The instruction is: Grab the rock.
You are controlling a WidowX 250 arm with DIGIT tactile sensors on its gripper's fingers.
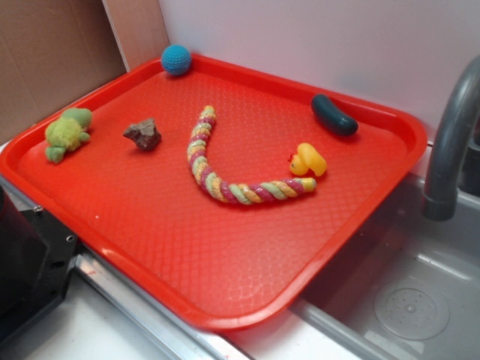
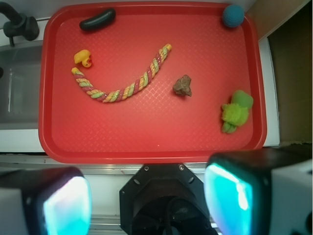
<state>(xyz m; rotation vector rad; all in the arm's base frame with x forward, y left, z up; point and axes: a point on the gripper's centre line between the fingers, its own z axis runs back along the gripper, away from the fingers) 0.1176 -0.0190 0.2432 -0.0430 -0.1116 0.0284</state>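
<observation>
**Rock untouched on tray, gripper held wide apart**

Exterior view: A red tray [image 1: 150, 247] is seen resting across the edge of a grey sink [image 1: 405, 300], with a grey faucet [image 1: 450, 142] at the right. The rock [image 1: 142, 133] is found in the left part of the tray, lying free on the bare surface. A green plush [image 1: 66, 133] is placed near the tray's left edge, well apart from the rock. A blue ball [image 1: 176, 59] is set in the far corner, against the rim. A striped rope [image 1: 225, 169] is laid in a curve through the middle of the tray, to the right of the rock and not touching it. A yellow duck [image 1: 308, 160] is placed just beside the rope's right end, and a dark sausage-shaped piece [image 1: 334, 115] is seen nearer the far right edge. The gripper is not seen in this view.

Wrist view: The tray [image 2: 146, 142] is looked down upon from above. The rock [image 2: 183, 85] is seen right of centre, between the rope [image 2: 122, 81] and the plush [image 2: 235, 111], touching neither. The ball [image 2: 233, 15] is in the upper right corner, the dark piece [image 2: 98, 20] along the top edge, the duck [image 2: 83, 58] at the left by the rope's end. The gripper [image 2: 149, 196] is shown at the bottom, outside the tray's near edge; its fingers [image 2: 234, 196] are spread widely and nothing is held between them.
</observation>
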